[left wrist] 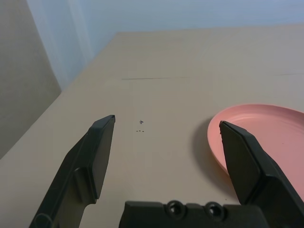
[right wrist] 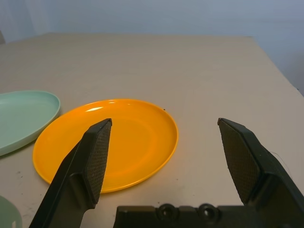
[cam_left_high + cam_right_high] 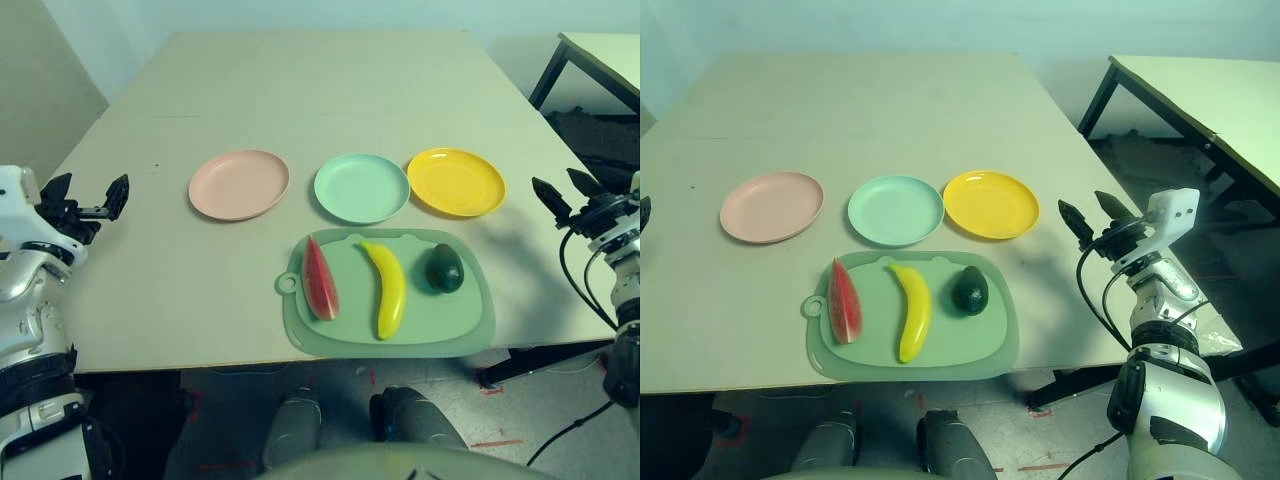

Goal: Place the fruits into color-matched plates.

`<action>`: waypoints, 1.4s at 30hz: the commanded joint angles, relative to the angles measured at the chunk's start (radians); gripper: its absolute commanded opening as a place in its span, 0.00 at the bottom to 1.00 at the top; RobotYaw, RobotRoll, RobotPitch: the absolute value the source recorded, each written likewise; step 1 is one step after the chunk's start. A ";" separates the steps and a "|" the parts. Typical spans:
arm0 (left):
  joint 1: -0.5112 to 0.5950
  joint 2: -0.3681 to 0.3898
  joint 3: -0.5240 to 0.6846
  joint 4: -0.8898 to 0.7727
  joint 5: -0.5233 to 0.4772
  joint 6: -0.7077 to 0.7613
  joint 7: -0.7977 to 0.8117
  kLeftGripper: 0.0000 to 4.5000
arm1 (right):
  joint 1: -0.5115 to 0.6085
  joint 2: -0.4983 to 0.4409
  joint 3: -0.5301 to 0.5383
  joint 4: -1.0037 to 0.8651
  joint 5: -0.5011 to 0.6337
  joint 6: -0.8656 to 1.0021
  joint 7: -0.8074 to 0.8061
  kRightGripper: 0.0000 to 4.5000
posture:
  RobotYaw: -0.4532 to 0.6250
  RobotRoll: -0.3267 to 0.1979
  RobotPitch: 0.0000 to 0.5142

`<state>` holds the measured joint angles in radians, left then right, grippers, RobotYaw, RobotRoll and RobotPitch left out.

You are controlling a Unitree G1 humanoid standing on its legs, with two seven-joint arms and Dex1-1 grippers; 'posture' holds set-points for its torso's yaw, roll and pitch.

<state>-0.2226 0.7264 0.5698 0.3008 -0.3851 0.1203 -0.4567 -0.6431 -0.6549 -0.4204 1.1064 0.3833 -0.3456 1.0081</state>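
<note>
**A:** Plates first: where do they sit?

**B:** Three in a row across the middle of the left eye view, on the beige table (image 3: 330,90). The pink plate (image 3: 239,184) is left of centre, the mint green plate (image 3: 361,187) is at the centre, and the yellow plate (image 3: 455,181) is right of centre. The green and yellow ones almost touch at their rims; the pink one stands a little apart from the green.

**A:** And the fruits?

**B:** All three lie on the green cutting mat (image 3: 470,330) in the lower middle of the frame, just below the green and yellow plates. The watermelon wedge (image 3: 319,277) is at the mat's left end, the banana (image 3: 386,288) lies lengthwise in the middle, and the avocado (image 3: 445,268) is toward the upper right of the mat. None touches another, and every plate is bare.

**A:** The grippers?

**B:** The left gripper (image 3: 88,196) hangs at the far left edge of the frame, level with the pink plate and well apart from it, fingers spread wide with nothing between them. The right gripper (image 3: 1096,212) sits right of centre in the right eye view, beside the table edge near the yellow plate, its fingers equally wide and holding nothing.

**A:** Anything else around?

**B:** A second table (image 3: 1210,90) stands at the upper right of the right eye view.
</note>
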 commanded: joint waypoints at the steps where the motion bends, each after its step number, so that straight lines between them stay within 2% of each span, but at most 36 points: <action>1: 0.007 -0.005 -0.004 0.004 0.002 -0.003 -0.005 0.99 | 0.002 -0.009 -0.008 -0.011 0.004 0.002 0.003 0.99 | 0.44 0.62 0.14; 11: 0.004 0.003 0.008 -0.011 -0.020 0.004 -0.028 0.99 | 0.001 -0.007 -0.009 -0.015 0.006 0.001 0.007 0.99 | 0.44 0.62 0.12; 14: 0.001 0.005 0.023 -0.065 -0.140 0.060 -0.150 0.99 | 0.003 -0.011 -0.009 -0.016 0.007 0.002 0.012 0.99 | 0.44 0.62 0.12; 17: 0.025 0.072 -0.003 -0.205 -0.357 0.278 -0.394 0.99 | 0.008 -0.023 0.005 -0.022 -0.005 0.000 0.040 0.99 | 0.44 0.62 0.13; 20: 0.003 0.152 -0.017 -0.248 -0.474 0.441 -0.523 0.99 | 0.015 -0.031 0.018 -0.033 -0.015 -0.004 0.072 0.99 | 0.43 0.62 0.13; 22: -0.012 0.198 -0.034 -0.250 -0.505 0.500 -0.587 0.99 | 0.020 -0.034 0.028 -0.048 -0.020 -0.005 0.097 0.99 | 0.42 0.62 0.13; 25: -0.035 0.289 -0.141 -0.273 -0.479 0.521 -0.762 0.99 | 0.043 -0.052 0.086 -0.137 -0.034 0.018 0.222 0.99 | 0.42 0.62 0.14; 28: -0.030 0.322 -0.244 -0.307 -0.399 0.437 -0.890 0.99 | 0.057 -0.097 0.153 -0.245 -0.048 0.102 0.327 0.99 | 0.40 0.62 0.15; 31: -0.055 0.309 -0.296 -0.316 -0.356 0.362 -0.956 0.99 | 0.049 -0.158 0.213 -0.333 -0.074 0.196 0.379 0.99 | 0.39 0.62 0.16; 34: -0.068 0.301 -0.371 -0.310 -0.255 0.209 -1.039 0.99 | -0.017 -0.245 0.305 -0.516 -0.119 0.314 0.430 0.99 | 0.37 0.62 0.17; 37: -0.105 0.274 -0.410 -0.303 -0.229 0.155 -1.072 0.99 | -0.065 -0.296 0.396 -0.688 -0.174 0.366 0.463 0.99 | 0.35 0.62 0.19; 40: -0.141 0.249 -0.433 -0.291 -0.216 0.136 -1.086 0.99 | -0.092 -0.316 0.492 -0.821 -0.236 0.316 0.517 0.99 | 0.34 0.62 0.20; 42: -0.162 0.240 -0.445 -0.279 -0.204 0.128 -1.091 0.99 | -0.110 -0.320 0.543 -0.844 -0.295 0.248 0.526 0.99 | 0.35 0.62 0.21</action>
<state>-0.3740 0.9657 0.1362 0.0101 -0.6126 0.2631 -1.5366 -0.7456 -0.9671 0.0742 0.2859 0.1402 -0.0546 1.5149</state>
